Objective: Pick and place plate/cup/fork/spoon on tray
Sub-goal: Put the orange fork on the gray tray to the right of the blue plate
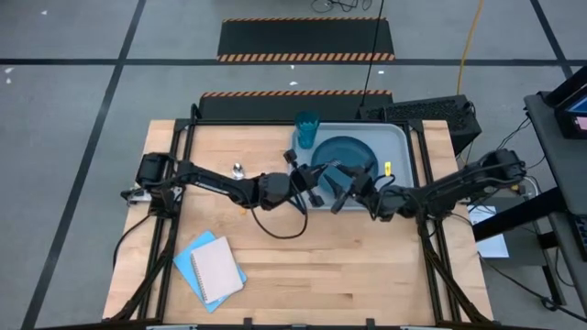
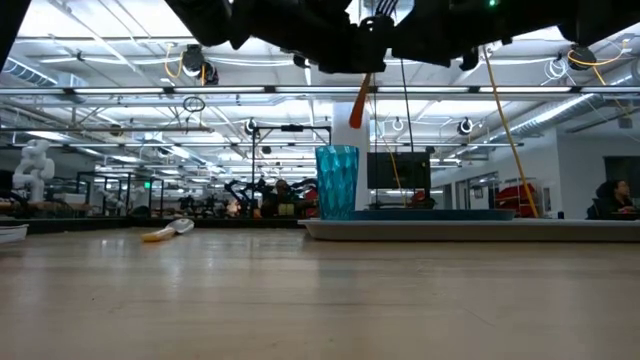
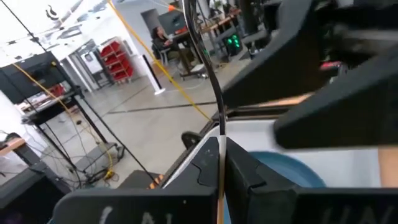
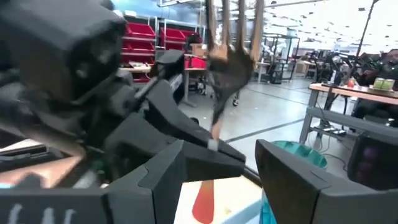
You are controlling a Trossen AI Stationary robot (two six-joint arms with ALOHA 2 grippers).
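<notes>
My left gripper (image 1: 307,186) is shut on the fork (image 4: 231,56) above the tray's near left edge. The fork's tines point up and its red-orange handle (image 2: 357,106) hangs down. My right gripper (image 1: 347,191) is open just to the right; in the right wrist view (image 4: 221,155) its fingers stand on either side of the handle (image 4: 205,202) without touching it. The plate (image 1: 347,156) lies in the tray (image 1: 396,137). The cup (image 1: 306,129) stands upright in the tray's far left corner. The spoon (image 1: 238,170) lies on the table to the left. My left gripper pinches the fork between its two fingers at the neck (image 4: 214,144), between tines and handle; the fork shows edge-on between the fingertips (image 3: 219,180). The fingers come about level from the table's left, across the fork. The fork hangs lifted clear, slightly tilted.
Blue and white notebooks (image 1: 209,268) lie at the table's near left. The two grippers are close together over the tray's near left edge. The wooden table (image 1: 367,266) shows bare at the near right.
</notes>
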